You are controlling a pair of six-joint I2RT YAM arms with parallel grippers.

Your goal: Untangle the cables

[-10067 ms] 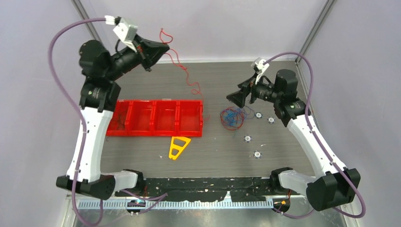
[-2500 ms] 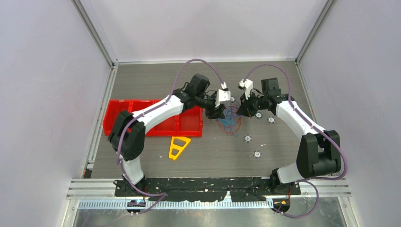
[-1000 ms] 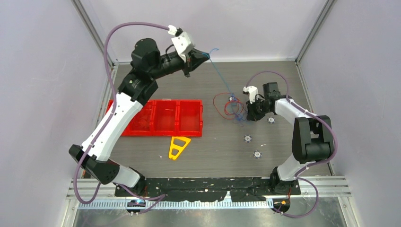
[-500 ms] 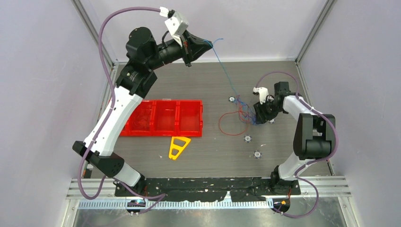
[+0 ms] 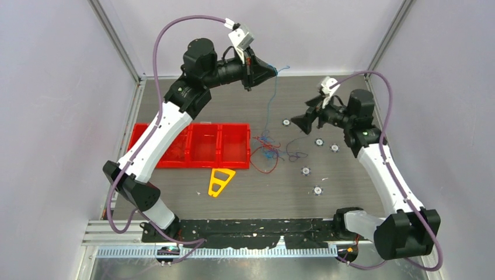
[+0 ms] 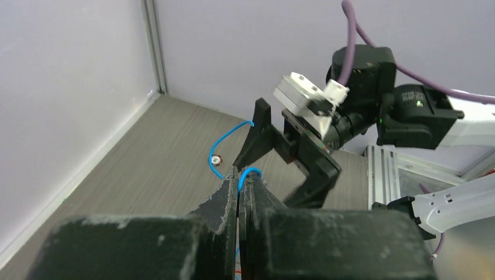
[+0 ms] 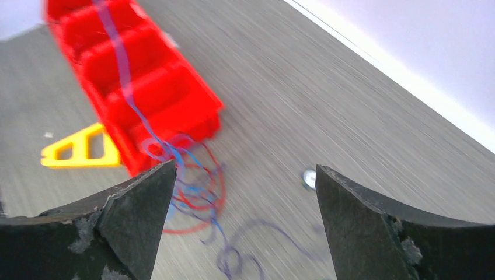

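The cables (image 5: pixel 269 153) lie as a loose red-and-blue knot about mid-tabletop (image 5: pixel 274 198), just beside the end of the red compartment tray (image 5: pixel 192 146). I have one blue cable (image 5: pixel 269 106) clenched in the left claw (image 5: pixel 274 70), with that arm raised high toward the far edge so the strand hangs down into the knot. The right claw (image 5: pixel 296 122) stands wide apart, grasping nothing. Its arm is bent and hovers above the tabletop, aimed at the knot. I judge we're mid-extraction of this blue strand. Next I'd pin the knot with the right claw and draw the strand up gently, lest the whole bundle lift.
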